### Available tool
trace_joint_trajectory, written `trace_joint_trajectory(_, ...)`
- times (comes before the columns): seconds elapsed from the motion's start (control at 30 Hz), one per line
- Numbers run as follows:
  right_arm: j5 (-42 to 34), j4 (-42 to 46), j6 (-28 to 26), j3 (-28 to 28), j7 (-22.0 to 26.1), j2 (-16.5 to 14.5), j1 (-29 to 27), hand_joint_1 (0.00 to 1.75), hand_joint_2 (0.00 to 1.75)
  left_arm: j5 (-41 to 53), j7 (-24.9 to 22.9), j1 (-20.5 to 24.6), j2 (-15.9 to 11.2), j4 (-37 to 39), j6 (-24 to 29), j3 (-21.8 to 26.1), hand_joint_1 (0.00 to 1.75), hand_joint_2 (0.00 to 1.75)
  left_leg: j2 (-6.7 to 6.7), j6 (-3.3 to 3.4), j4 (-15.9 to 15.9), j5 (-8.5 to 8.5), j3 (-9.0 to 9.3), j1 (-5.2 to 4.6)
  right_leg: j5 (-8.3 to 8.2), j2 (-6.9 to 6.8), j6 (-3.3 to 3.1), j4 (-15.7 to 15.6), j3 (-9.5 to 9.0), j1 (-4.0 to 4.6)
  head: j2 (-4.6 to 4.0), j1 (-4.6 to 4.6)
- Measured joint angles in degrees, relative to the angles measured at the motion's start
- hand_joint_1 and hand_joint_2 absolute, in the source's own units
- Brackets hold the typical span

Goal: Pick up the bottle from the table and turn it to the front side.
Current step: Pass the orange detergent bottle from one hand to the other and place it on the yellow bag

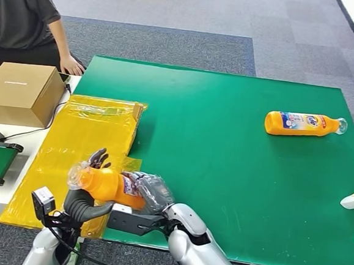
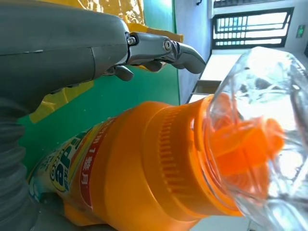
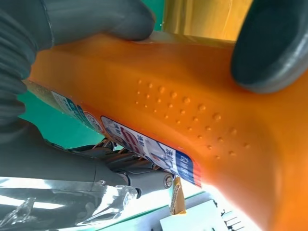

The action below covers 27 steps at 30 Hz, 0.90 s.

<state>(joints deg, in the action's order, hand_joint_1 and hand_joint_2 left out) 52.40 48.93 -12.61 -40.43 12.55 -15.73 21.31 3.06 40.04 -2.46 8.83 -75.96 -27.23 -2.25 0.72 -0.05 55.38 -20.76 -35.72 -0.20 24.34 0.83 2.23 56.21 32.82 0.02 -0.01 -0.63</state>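
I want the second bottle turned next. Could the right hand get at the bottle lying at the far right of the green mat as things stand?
Probably not yet: the right hand grips the orange bottle. The far bottle lies unobstructed on the green mat.

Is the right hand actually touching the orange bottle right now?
Touching. The right wrist view shows the right hand with its grey thumb pressed flat on the orange bottle, no gap.

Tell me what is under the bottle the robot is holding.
Under the held bottle lie the yellow plastic bags and the green mat's near edge. The left hand and right hand cover part of what lies beneath.
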Motion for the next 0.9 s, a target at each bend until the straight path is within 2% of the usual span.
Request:
trace_joint_trajectory(0.23, 0.70, -0.02, 0.33, 1.09, 0.21, -0.17, -0.07, 1.75, 1.75, 0.99, 0.00, -0.04, 1.63, -0.72, -0.40, 1.39, 0.00, 1.75, 0.00, 0.00, 0.00, -0.01, 0.00, 0.00, 0.00, 0.00, 0.00, 0.00, 0.00, 0.00, -0.01, 0.00)
trace_joint_trajectory(0.27, 0.75, -0.04, 0.35, 1.15, 0.34, -0.19, -0.09, 1.75, 1.75, 1.22, 0.00, -0.04, 1.73, -0.73, -0.60, 1.41, 0.09, 1.75, 0.00, 0.00, 0.00, -0.01, 0.00, 0.00, 0.00, 0.00, 0.00, 0.00, 0.00, 0.00, -0.01, 0.00)
trace_joint_trajectory(0.3, 0.79, -0.07, 0.37, 1.18, 0.52, -0.20, -0.09, 1.75, 1.75, 1.49, 0.00, -0.04, 1.80, -0.73, -0.85, 1.38, 0.46, 1.75, 0.00, 0.00, 0.00, -0.01, 0.00, 0.00, 0.00, 0.00, 0.00, 0.00, 0.00, 0.00, -0.01, 0.00)
trace_joint_trajectory(0.37, 0.82, -0.18, 0.37, 1.23, 0.91, -0.25, -0.10, 1.75, 1.75, 2.01, 0.00, -0.03, 1.83, -0.73, -1.44, 1.20, 1.33, 1.75, 0.00, 0.00, 0.00, -0.01, 0.00, 0.00, 0.00, 0.00, 0.00, 0.00, 0.00, 0.00, -0.01, 0.00)
trace_joint_trajectory(0.4, 0.79, -0.25, 0.36, 1.25, 1.07, -0.28, -0.10, 1.75, 1.75, 2.21, 0.00, -0.03, 1.80, -0.73, -1.64, 1.00, 1.68, 1.75, 0.00, 0.00, 0.00, -0.01, 0.00, 0.00, 0.00, 0.00, 0.00, 0.00, 0.00, 0.00, -0.01, 0.00)
trace_joint_trajectory(0.43, 0.73, -0.31, 0.34, 1.28, 1.18, -0.31, -0.10, 1.75, 1.75, 2.36, 0.00, -0.03, 1.73, -0.73, -1.73, 0.74, 1.75, 1.75, 0.00, 0.00, 0.00, -0.01, 0.00, 0.00, 0.00, 0.00, 0.00, 0.00, 0.00, 0.00, -0.01, 0.00)
trace_joint_trajectory(0.8, 0.41, -0.88, 0.23, 1.57, 1.84, -0.39, -0.07, 1.75, 1.75, 1.95, 0.15, 0.18, 0.33, -0.73, -1.45, -1.53, 1.75, 1.75, 0.00, 0.00, 0.00, -0.01, 0.00, 0.00, 0.00, 0.00, 0.00, 0.00, 0.00, 0.00, -0.02, 0.00)
trace_joint_trajectory(0.83, 0.37, -0.89, 0.19, 1.57, 1.94, -0.40, -0.07, 1.44, 1.75, 1.85, 0.15, 0.25, 0.22, -0.73, -1.44, -1.59, 1.75, 1.75, 0.00, 0.00, 0.00, -0.01, 0.00, 0.00, 0.00, 0.00, 0.00, 0.00, 0.00, 0.00, -0.02, 0.00)
trace_joint_trajectory(0.9, 0.16, -0.88, 0.04, 1.57, 2.08, -0.40, -0.07, 0.56, 1.75, 1.72, 0.15, 0.33, 0.03, -0.73, -1.24, -1.65, 1.75, 1.75, 0.00, 0.00, 0.00, -0.01, 0.00, 0.00, 0.00, 0.00, 0.00, 0.00, 0.00, 0.00, -0.02, 0.00)
